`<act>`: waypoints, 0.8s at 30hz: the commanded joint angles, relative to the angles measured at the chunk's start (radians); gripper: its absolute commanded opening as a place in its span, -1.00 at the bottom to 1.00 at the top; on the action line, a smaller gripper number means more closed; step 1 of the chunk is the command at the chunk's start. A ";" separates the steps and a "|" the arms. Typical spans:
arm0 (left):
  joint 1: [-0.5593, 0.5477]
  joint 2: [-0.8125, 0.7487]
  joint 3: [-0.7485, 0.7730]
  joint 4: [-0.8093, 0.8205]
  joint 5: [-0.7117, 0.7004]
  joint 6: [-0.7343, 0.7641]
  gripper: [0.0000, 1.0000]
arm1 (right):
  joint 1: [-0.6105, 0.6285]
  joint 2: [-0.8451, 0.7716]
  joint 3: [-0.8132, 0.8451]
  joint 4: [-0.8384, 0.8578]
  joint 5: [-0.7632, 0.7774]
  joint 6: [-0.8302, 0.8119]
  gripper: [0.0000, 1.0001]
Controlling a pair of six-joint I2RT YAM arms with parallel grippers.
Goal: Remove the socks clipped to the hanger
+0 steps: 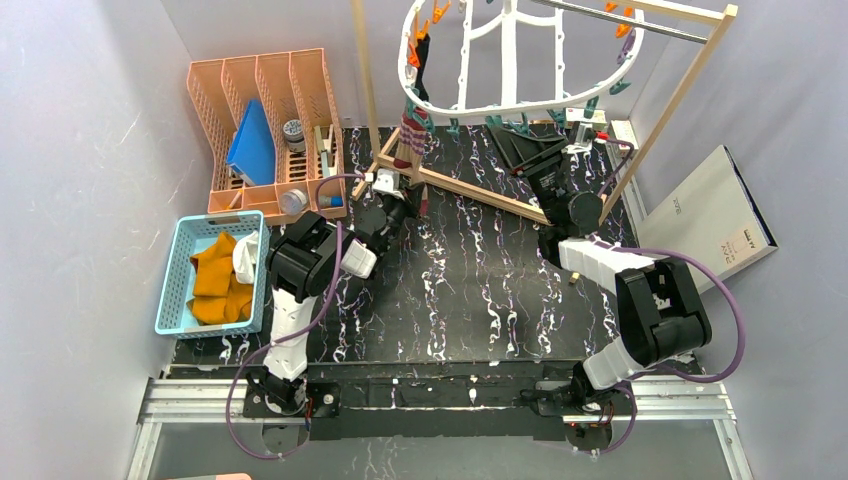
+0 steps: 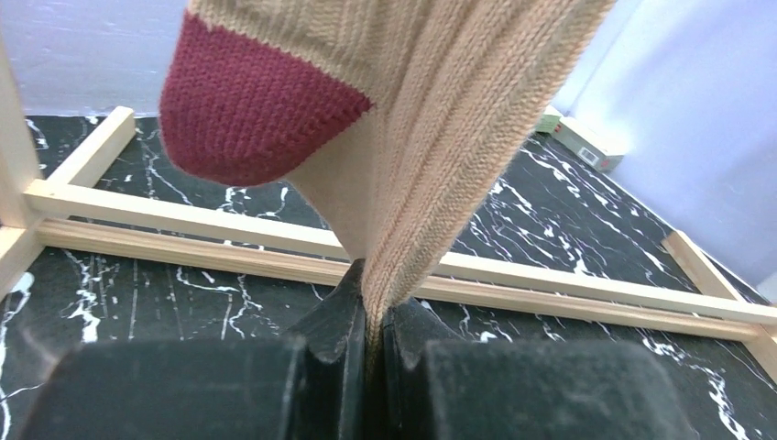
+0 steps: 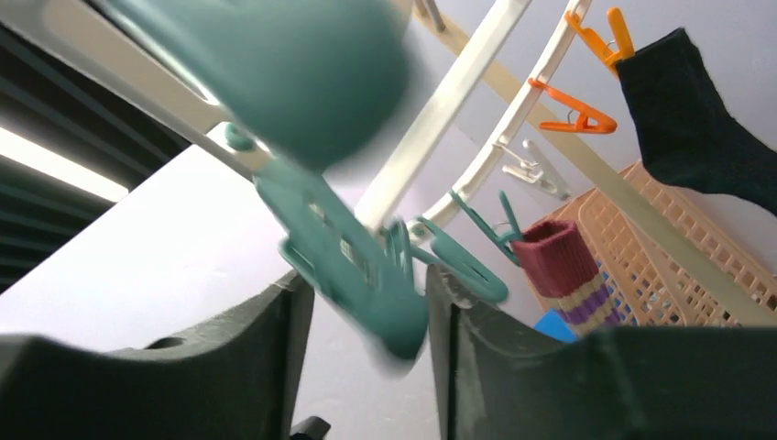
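Got a tan ribbed sock (image 2: 440, 137) with a maroon toe clamped hard between the fingers of the left gripper (image 2: 371, 321), fabric pulled straight up out of the pinch toward 12 o'clock. Top of it out of frame in the wrist view. From overhead, a maroon striped sock (image 1: 411, 135) hanging off the hanger (image 1: 511, 50) at about 8 o'clock on the white ring, left gripper right below it. Can't say for sure it's the same sock. Black sock (image 3: 696, 119) clipped a bit higher on that same rim, near 10 o'clock, under an orange clip (image 3: 600, 32).

Right gripper (image 3: 371, 284) up at the ring's edge around 6 o'clock, fingers apart with a blurry teal clip (image 3: 344, 252) sitting in the gap. Can't tell whether actually squeezing it or just around it.

Wooden frame (image 2: 229, 220) bars lying across the black marbled table (image 1: 470, 290) just behind the held sock. Further out: teal basket (image 1: 172, 285) at the table's 9 o'clock with mustard socks (image 1: 212, 282) and a pale sock (image 1: 246, 258) inside, peach organizer rack (image 1: 225, 100) at 11 o'clock holding a blue folder-looking thing (image 1: 252, 145).
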 commanded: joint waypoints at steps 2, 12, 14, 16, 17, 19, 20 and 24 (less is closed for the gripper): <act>0.002 -0.084 -0.033 0.061 0.086 -0.002 -1.00 | -0.006 0.002 0.005 0.259 -0.032 0.002 0.48; -0.004 -0.270 -0.217 0.038 0.264 -0.042 -1.00 | -0.006 -0.034 -0.066 0.206 -0.019 -0.008 0.97; -0.013 -0.317 -0.264 0.027 0.269 -0.043 -1.00 | -0.003 -0.048 -0.097 0.182 -0.018 -0.021 0.97; -0.027 -0.365 -0.308 0.007 0.267 -0.040 -1.00 | 0.013 -0.074 -0.130 0.149 -0.015 -0.076 0.97; -0.037 -0.390 -0.329 -0.007 0.266 -0.037 -1.00 | 0.022 -0.089 -0.144 0.125 -0.007 -0.103 0.97; -0.055 -0.432 -0.365 -0.024 0.261 -0.037 -1.00 | 0.047 -0.111 -0.164 0.088 0.004 -0.163 0.97; -0.065 -0.452 -0.380 -0.033 0.259 -0.037 -1.00 | 0.063 -0.117 -0.172 0.077 0.015 -0.193 0.97; -0.113 -0.517 -0.435 -0.072 0.228 -0.036 -1.00 | 0.124 -0.101 -0.167 0.042 0.044 -0.292 0.97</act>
